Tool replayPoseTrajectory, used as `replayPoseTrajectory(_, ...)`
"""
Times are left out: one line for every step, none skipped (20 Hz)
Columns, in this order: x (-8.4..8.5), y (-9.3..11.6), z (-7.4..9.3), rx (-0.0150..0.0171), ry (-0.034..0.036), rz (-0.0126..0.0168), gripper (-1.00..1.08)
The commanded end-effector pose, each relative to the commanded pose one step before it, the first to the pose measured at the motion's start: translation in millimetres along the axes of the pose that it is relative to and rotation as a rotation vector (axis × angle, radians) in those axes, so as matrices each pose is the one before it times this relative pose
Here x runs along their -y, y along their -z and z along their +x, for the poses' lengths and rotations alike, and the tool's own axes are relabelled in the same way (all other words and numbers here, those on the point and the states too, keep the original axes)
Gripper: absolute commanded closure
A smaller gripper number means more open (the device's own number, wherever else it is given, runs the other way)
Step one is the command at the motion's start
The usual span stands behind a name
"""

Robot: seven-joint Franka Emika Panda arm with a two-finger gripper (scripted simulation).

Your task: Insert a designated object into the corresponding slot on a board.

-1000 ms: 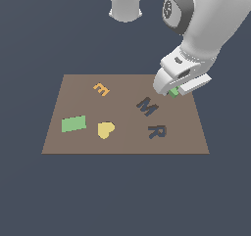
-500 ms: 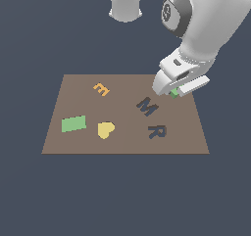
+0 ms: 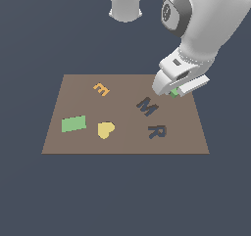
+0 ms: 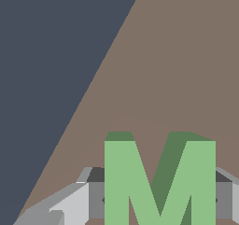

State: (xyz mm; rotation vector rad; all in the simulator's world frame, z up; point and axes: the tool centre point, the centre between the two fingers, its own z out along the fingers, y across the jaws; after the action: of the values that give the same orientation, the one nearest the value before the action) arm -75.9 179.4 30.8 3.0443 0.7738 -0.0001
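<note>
A thick green M-shaped block (image 4: pixel 158 177) fills the wrist view between my two grey fingers (image 4: pixel 74 203); in the exterior view only a small green corner of this block (image 3: pixel 174 92) shows under the white hand. My gripper (image 3: pixel 175 91) is shut on it, hovering over the brown board (image 3: pixel 73 98) near its far edge on the exterior view's right. The dark M-shaped slot (image 3: pixel 147 106) lies on the board a little toward the exterior view's left and nearer the camera than the gripper. Whether the block touches the board cannot be told.
On the board lie an orange E (image 3: pixel 101 88), a flat green rectangle (image 3: pixel 74 124), a yellow heart (image 3: pixel 105 129) and a dark R-shaped recess (image 3: pixel 157 131). The arm's pale base (image 3: pixel 125 4) stands behind the board. The board's edge (image 4: pixel 100 81) runs diagonally through the wrist view.
The gripper with the green block has barely shifted, drifting very slightly toward the board's near side; nothing else has moved.
</note>
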Motion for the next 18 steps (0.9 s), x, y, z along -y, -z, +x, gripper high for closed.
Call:
replayPoseTrajectory(-1.14, 0.03, -1.0, 0.00019, 0.01371, -0.00016, 1.08)
replayPoseTrajectory(-0.48, 0.05, -0.53, -0.00001, 0.0089, -0.00001, 1.08)
replayPoseTrajectory(-0.56, 0.06, -0.61, -0.00001, 0.01024, -0.00001, 1.08)
replayPoseTrajectory(-0.62, 0.07, -0.69, -0.00002, 0.01162, -0.00001, 1.08)
replayPoseTrajectory(-0.69, 0.08, -0.77, -0.00002, 0.01297, -0.00002, 1.08)
replayPoseTrajectory(-0.77, 0.08, -0.85, -0.00002, 0.0143, -0.00002, 1.08)
replayPoseTrajectory(-0.85, 0.09, -0.93, -0.00002, 0.01563, -0.00002, 1.08)
replayPoseTrajectory(-0.91, 0.1, -1.01, -0.00002, 0.01697, -0.00002, 1.08)
replayPoseTrajectory(-0.99, 0.11, -1.09, -0.00002, 0.01827, -0.00002, 1.08)
replayPoseTrajectory(-1.06, 0.11, -1.16, -0.00003, 0.01959, -0.00003, 1.08)
replayPoseTrajectory(-1.13, 0.12, -1.24, -0.00003, 0.02089, -0.00003, 1.08)
replayPoseTrajectory(-1.21, 0.13, -1.32, -0.00003, 0.02218, -0.00003, 1.08)
replayPoseTrajectory(-1.28, 0.14, -1.39, -0.00003, 0.02347, -0.00003, 1.08)
replayPoseTrajectory(-1.35, 0.14, -1.47, -0.00003, 0.02474, -0.00004, 1.08)
replayPoseTrajectory(-1.43, 0.15, -1.55, -0.00003, 0.026, -0.00004, 1.08)
replayPoseTrajectory(-1.5, 0.16, -1.62, -0.00003, 0.02727, -0.00004, 1.08)
replayPoseTrajectory(-1.57, 0.17, -1.69, -0.00003, 0.02851, -0.00005, 1.08)
replayPoseTrajectory(-1.65, 0.17, -1.77, -0.00003, 0.02975, -0.00005, 1.08)
